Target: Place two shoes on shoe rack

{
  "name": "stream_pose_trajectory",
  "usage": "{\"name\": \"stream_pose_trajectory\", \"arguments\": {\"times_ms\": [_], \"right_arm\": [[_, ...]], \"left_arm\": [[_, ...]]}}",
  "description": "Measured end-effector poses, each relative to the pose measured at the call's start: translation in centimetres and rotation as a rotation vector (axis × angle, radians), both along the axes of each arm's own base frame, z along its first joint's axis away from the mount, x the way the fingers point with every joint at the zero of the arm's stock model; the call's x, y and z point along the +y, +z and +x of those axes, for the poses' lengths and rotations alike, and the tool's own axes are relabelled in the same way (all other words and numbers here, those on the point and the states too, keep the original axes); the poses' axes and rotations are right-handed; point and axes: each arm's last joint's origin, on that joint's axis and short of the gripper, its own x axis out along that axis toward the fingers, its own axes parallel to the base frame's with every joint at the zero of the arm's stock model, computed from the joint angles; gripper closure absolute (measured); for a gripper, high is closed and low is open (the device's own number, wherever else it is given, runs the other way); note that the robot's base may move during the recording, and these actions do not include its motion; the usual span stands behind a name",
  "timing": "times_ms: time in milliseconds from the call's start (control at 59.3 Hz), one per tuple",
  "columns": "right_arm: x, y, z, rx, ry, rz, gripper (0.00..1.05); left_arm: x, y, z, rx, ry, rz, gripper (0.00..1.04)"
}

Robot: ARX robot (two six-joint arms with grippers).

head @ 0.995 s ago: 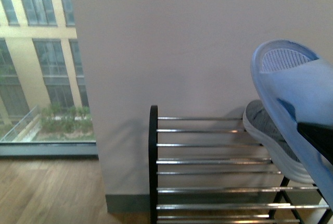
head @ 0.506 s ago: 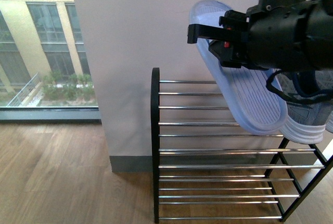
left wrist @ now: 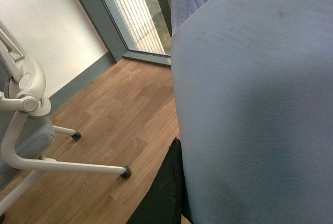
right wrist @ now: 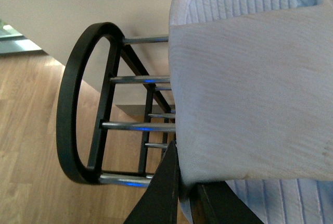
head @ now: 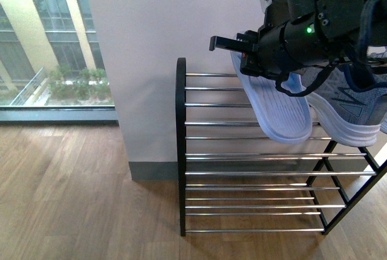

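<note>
A pale blue rubber slide [head: 275, 106] is carried by a black gripper [head: 248, 47] closed on its strap, sole outward, long axis slanting down over the top chrome bars of the black-framed shoe rack [head: 179, 151]. Just beside it, a grey knit sneaker [head: 344, 106] rests on the rack. The right arm holds the slide.

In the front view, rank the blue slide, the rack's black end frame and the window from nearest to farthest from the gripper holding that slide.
1. Pale blue slide: held in the gripper, hanging over the rack's upper bars.
2. Black end frame of the shoe rack: down and to the left of the gripper.
3. Window: far left, beyond the wall's edge.
</note>
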Motion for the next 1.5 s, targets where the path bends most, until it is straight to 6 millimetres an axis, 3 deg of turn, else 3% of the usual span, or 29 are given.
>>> {"name": "stream_pose_trajectory", "arguments": {"times_ms": [186, 489, 843, 1265, 1501], "right_arm": [[-0.4, -1.3, 1.9, 0.039, -0.032, -0.008, 1.03], [-3.3, -4.5, 5.1, 0.127, -0.135, -0.018, 1.03], [-4.2, -3.5, 6.6, 0.078, -0.179, -0.023, 1.03], [-4.1, -3.4, 5.8, 0.092, -0.159, -0.003, 0.42], [-4.5, -0.4, 2.1, 0.104, -0.124, -0.079, 0.08]], "left_arm": [[0.0, 0.0, 0.0, 0.000, 0.000, 0.000, 1.03], [0.0, 0.0, 0.0, 0.000, 0.000, 0.000, 1.03], [0.0, 0.0, 0.0, 0.000, 0.000, 0.000, 1.03], [0.0, 0.0, 0.0, 0.000, 0.000, 0.000, 1.03], [0.0, 0.0, 0.0, 0.000, 0.000, 0.000, 1.03]]}}
